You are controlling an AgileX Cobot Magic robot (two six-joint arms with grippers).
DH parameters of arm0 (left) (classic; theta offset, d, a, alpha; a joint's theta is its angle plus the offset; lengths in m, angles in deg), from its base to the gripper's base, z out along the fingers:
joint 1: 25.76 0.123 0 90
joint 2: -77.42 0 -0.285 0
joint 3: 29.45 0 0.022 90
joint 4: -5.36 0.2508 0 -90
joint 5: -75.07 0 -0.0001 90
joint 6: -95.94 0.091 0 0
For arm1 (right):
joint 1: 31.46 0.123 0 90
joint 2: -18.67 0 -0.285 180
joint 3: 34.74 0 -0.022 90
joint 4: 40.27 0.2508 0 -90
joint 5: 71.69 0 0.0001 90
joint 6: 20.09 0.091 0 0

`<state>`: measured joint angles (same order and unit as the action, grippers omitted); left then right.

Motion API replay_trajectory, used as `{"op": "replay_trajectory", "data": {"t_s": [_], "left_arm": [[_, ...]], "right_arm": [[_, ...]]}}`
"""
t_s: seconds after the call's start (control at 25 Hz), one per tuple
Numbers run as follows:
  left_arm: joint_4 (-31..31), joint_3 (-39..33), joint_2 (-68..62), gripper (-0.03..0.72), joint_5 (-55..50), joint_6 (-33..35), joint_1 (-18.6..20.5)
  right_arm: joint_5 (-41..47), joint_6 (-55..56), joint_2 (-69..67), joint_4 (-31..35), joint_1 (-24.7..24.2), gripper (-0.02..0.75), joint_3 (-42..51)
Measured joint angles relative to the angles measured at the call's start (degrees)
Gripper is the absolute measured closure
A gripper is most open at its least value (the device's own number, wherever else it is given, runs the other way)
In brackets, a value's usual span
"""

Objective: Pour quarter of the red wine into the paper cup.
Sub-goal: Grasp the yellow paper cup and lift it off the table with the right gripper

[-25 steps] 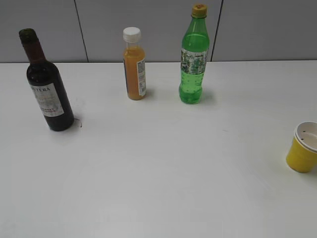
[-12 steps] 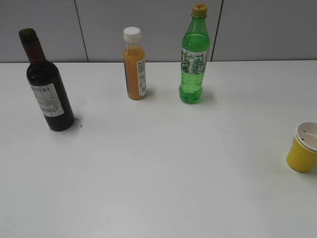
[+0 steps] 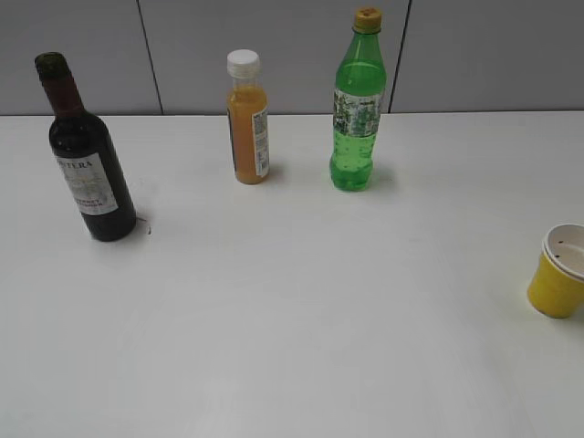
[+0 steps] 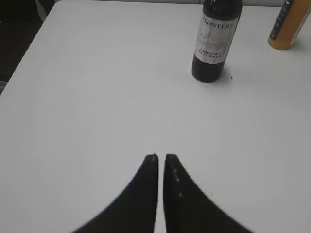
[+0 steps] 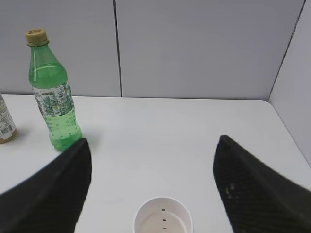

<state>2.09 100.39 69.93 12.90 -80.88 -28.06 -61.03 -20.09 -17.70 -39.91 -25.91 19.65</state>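
Jaws apart — paper cup (image 5: 163,223) cut off below

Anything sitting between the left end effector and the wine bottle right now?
Nothing: the left wrist view shows only bare white table between the shut left end effector and the wine bottle. The juice bottle stands off to the side.

Two black, curved, tapering tool fingers (image 4: 146,194) per arm, matte, carbon-weave texture (image 5: 257,194).
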Motion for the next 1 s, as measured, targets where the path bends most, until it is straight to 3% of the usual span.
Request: {"op": "replay_trajectory", "data": {"t_s": [0.44,1.0], "left_arm": [[0.0,0.0,0.0,0.671,0.0,0.0,0.0],[0.0,0.0,0.0,0.672,0.0,0.0,0.0]], "right_arm": [[-32.0,0.0,-6.7,0.0,0.0,0.143,18.5],[-35.2,0.0,-26.5,3.1,0.0,0.077,20.4]]}}
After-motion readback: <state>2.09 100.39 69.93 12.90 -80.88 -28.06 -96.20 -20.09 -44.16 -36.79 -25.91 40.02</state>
